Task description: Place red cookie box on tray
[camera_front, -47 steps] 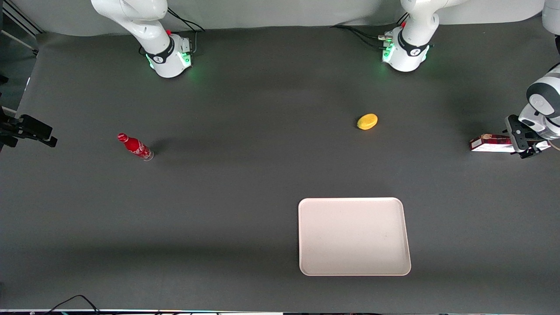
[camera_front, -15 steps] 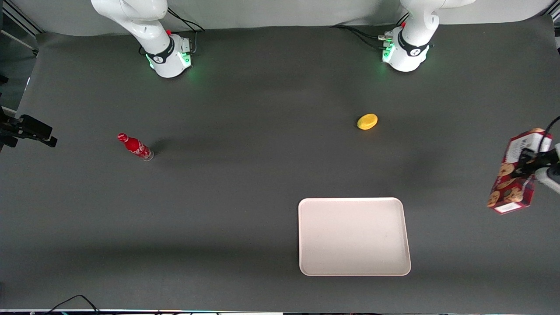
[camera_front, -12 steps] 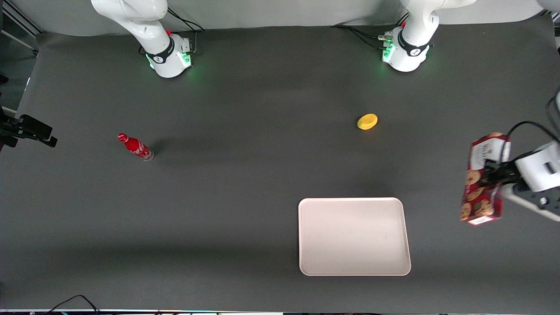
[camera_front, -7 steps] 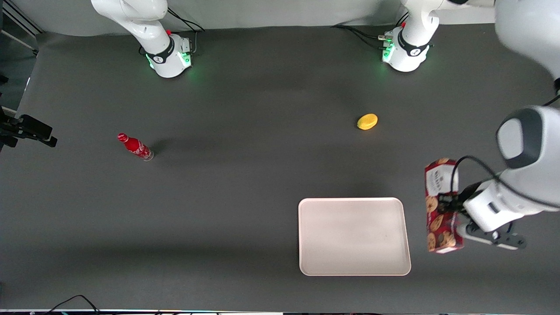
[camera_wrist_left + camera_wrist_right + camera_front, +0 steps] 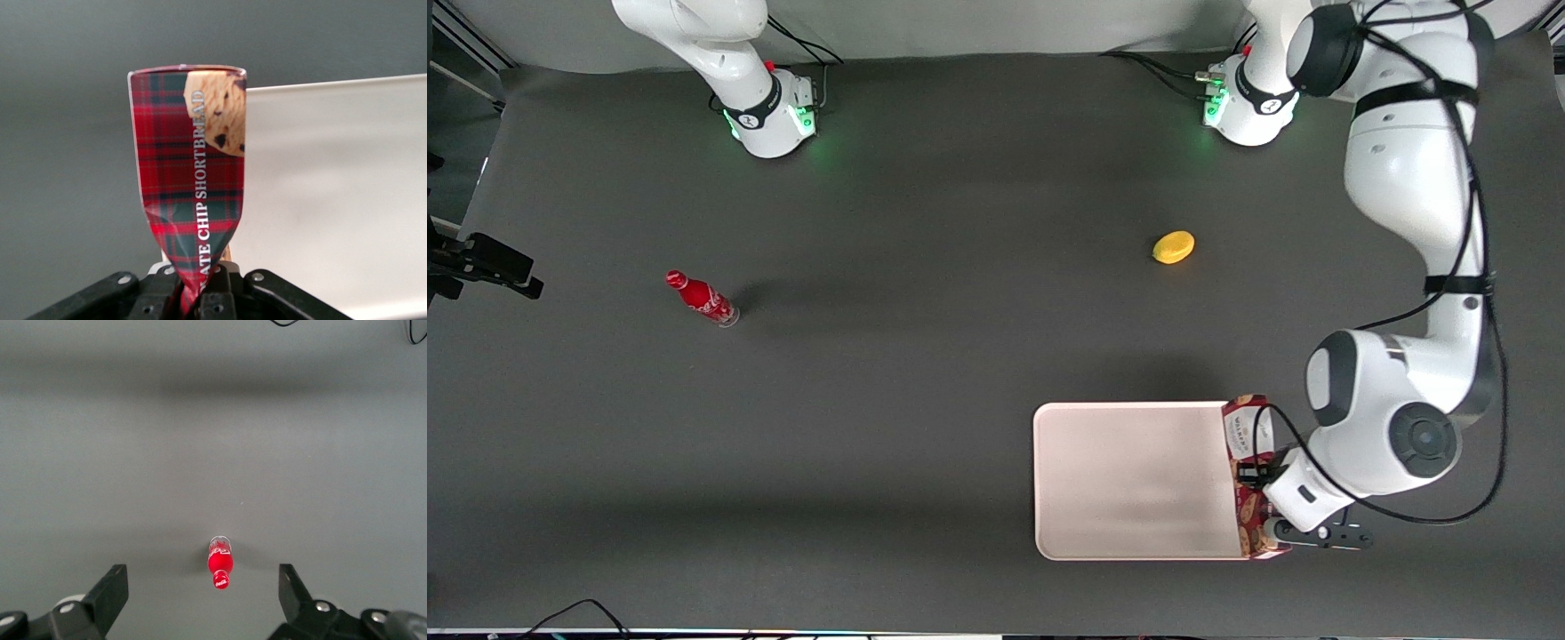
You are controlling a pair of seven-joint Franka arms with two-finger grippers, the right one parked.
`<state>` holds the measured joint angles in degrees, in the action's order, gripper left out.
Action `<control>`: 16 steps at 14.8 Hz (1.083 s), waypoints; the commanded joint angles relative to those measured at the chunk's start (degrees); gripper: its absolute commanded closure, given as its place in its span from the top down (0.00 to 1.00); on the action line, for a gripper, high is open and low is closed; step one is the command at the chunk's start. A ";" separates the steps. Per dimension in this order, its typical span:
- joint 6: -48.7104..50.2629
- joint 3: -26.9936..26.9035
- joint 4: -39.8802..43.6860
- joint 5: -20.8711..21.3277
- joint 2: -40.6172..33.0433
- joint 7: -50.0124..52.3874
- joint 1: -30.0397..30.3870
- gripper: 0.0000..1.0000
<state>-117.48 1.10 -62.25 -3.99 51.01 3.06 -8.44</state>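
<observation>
Front view: I see the gripper (image 5: 1258, 471) holding the red cookie box (image 5: 1247, 449) over the tray (image 5: 1129, 480) edge nearest the working arm's end of the desk. Left wrist view: jaws pinched tight on the red cookie box (image 5: 193, 180), squeezing its plaid side; the tray (image 5: 333, 193) lies beneath, beside it.

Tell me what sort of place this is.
Likely a robot manipulation lab: a dark cloth-covered table, arm bases bolted on it, and staged props. The gripper holds the red cookie box at the tray edge.
</observation>
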 commanded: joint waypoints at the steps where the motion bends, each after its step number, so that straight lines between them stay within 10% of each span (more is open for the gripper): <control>1: -1.17 -1.63 4.77 0.91 4.10 3.09 -1.84 0.00; 13: -2.31 -1.90 3.19 0.91 5.77 4.33 -1.67 0.00; 14: -2.31 -1.89 2.92 0.82 5.51 3.98 -1.50 0.18; 16: -4.32 -1.89 -1.35 0.91 3.24 2.66 -1.23 1.00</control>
<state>-119.78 -0.11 -60.15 -3.87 56.52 5.92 -9.42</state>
